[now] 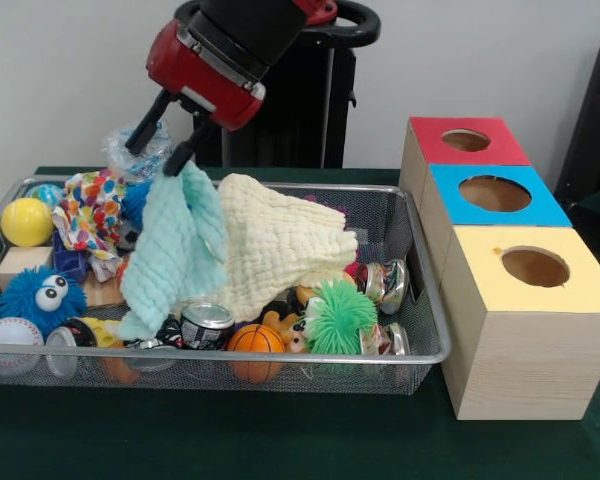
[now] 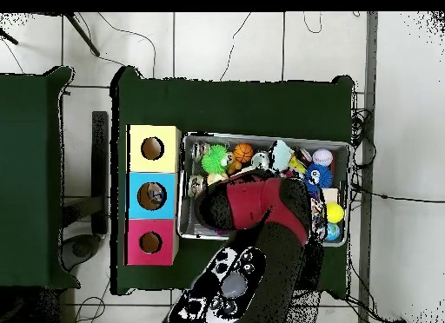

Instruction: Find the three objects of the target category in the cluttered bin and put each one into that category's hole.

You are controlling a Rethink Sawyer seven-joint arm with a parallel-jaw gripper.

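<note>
My gripper (image 1: 152,160) hangs over the left half of the wire bin (image 1: 420,355), its two black fingers apart and open. The peak of a mint cloth (image 1: 175,250) rises to the right fingertip (image 1: 175,165) and drapes down from it; I cannot tell whether it is caught there. A cream cloth (image 1: 280,240) lies heaped beside it, and a dotted cloth (image 1: 90,210) lies further left. Three wooden boxes with holes stand to the right: red (image 1: 467,140), blue (image 1: 495,193), yellow (image 1: 535,267). In the overhead view the arm (image 2: 261,207) hides the gripper.
The bin also holds a yellow ball (image 1: 26,221), a blue fuzzy toy (image 1: 40,295), a baseball (image 1: 10,340), a small basketball (image 1: 255,340), a green spiky ball (image 1: 338,315), cans (image 1: 208,322) and crumpled plastic (image 1: 140,150).
</note>
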